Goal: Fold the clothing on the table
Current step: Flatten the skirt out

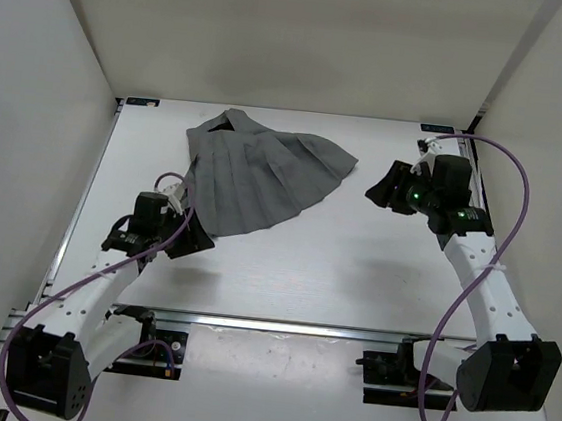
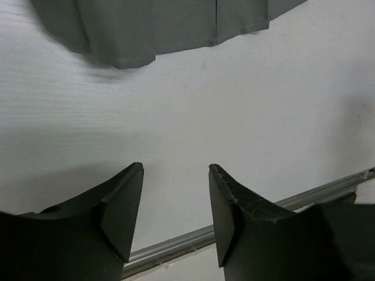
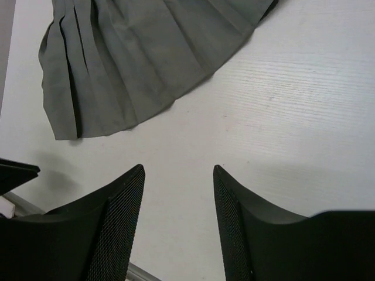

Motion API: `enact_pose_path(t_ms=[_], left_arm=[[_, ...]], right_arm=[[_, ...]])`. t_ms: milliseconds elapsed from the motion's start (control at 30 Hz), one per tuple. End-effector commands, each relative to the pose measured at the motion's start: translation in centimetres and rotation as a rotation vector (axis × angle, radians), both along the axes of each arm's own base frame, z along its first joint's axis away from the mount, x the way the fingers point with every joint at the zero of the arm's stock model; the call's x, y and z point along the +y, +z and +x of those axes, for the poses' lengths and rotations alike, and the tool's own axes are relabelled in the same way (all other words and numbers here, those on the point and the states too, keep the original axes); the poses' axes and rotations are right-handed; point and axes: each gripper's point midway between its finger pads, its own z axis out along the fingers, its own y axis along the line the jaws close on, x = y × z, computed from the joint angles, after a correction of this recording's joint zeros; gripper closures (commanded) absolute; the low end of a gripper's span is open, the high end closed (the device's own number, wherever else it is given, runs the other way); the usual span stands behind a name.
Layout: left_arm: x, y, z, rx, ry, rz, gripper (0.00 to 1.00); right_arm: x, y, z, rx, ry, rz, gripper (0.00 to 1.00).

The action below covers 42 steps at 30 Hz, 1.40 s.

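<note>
Grey pleated skirt (image 1: pixel 264 179) spread flat on white table (image 1: pixel 355 269). Left gripper (image 2: pixel 176 172) jaws apart, empty, near hem. Right gripper (image 3: pixel 179 172) likewise, beside skirt.

Your right tool (image 3: pixel 177 175) hangs over the white counter (image 3: pixel 293 117), its two dark fingers (image 3: pixel 117 222) spread apart with nothing between them. Toward your upper left the grey pleated skirt (image 3: pixel 146 58) lies flat, its curved hem clear of the fingers.
</note>
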Motion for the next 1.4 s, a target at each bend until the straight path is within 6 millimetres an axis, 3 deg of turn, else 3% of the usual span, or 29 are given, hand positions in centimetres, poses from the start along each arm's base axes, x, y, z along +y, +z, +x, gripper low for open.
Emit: enact_pose_path(t_ms=[0, 67, 167, 267, 367, 500, 667, 700, 733, 767, 800, 833, 900, 933, 1000, 1033, 1133, 1233, 1300, 1333, 1367], left_arm=[[0.7, 2.0, 3.3, -0.081, 0.025, 0.054, 0.38], [1.7, 3.9, 6.6, -0.137, 0.068, 0.094, 0.35], [4.1, 4.4, 11.9, -0.142, 0.196, 0.167, 0.36], [5.9, 4.8, 15.9, -0.162, 0.263, 0.28, 0.39], [7.2, 4.5, 18.8, -0.169, 0.321, 0.395, 0.4], [7.6, 2.8, 20.4, -0.147, 0.345, 0.487, 0.39], [5.8, -1.7, 20.3, -0.066, 0.286, 0.563, 0.38], [5.3, -2.1, 20.2, -0.06, 0.269, 0.557, 0.39], [5.1, -2.3, 20.3, -0.057, 0.263, 0.559, 0.51], [4.4, -3.2, 20.1, -0.039, 0.235, 0.546, 0.6], [3.7, -3.6, 20.0, -0.027, 0.212, 0.523, 0.95], [2.8, -4.1, 19.4, -0.005, 0.182, 0.49, 1.0], [-0.2, -4.0, 18.4, 0.009, 0.054, 0.378, 1.0], [-3.2, -3.4, 17.1, 0.026, -0.063, 0.247, 1.0], [-9.6, -2.1, 11.7, 0.126, -0.338, 0.031, 1.0], [-10.6, -1.7, 10.6, 0.126, -0.404, 0.039, 1.0], [-16.0, 0.2, 2.4, 0.099, -0.666, 0.132, 1.0], [-17.9, 1.5, -2.8, 0.116, -0.745, 0.033, 1.0], [-17.0, 2.1, -2.8, 0.095, -0.685, 0.01, 0.92], [-15.6, 2.8, -1.9, 0.074, -0.616, 0.01, 0.67], [-14.7, 3.2, -1.0, 0.058, -0.573, -0.001, 0.59]], right_arm=[[2.0, 0.6, -0.1, -0.006, 0.064, 0.036, 0.45], [3.1, 0.7, -0.2, -0.004, 0.095, 0.053, 0.45], [4.8, 0.0, -0.7, 0.028, 0.146, 0.063, 0.45], [6.0, 0.1, -1.0, 0.034, 0.191, 0.071, 0.46], [6.9, -0.2, -1.5, 0.055, 0.217, 0.074, 0.46], [6.7, -0.2, -1.6, 0.073, 0.224, 0.067, 0.46], [5.5, 0.5, -1.2, 0.056, 0.204, 0.052, 0.46], [5.4, 0.6, -1.0, 0.055, 0.203, 0.049, 0.46], [5.0, 0.7, -0.9, 0.052, 0.193, 0.046, 0.46], [4.9, 0.8, -0.8, 0.046, 0.193, 0.046, 0.47], [5.0, 0.6, -0.7, 0.045, 0.196, 0.04, 0.47], [4.8, 1.3, -0.5, 0.027, 0.188, 0.044, 0.47], [4.9, 1.0, -0.3, 0.033, 0.192, 0.03, 0.47], [4.6, 1.2, 0.0, 0.021, 0.191, 0.012, 0.46], [4.7, 1.2, 0.4, 0.018, 0.188, -0.01, 0.47], [4.6, 0.8, 0.5, 0.024, 0.19, -0.026, 0.47], [5.0, 0.4, 0.5, 0.034, 0.203, -0.027, 0.46], [5.5, -0.1, 0.2, 0.044, 0.218, -0.023, 0.47], [5.9, -0.6, 0.1, 0.053, 0.232, -0.023, 0.46], [6.2, -0.6, -0.2, 0.051, 0.245, -0.02, 0.46], [6.7, -0.8, -0.3, 0.056, 0.255, -0.01, 0.46]])
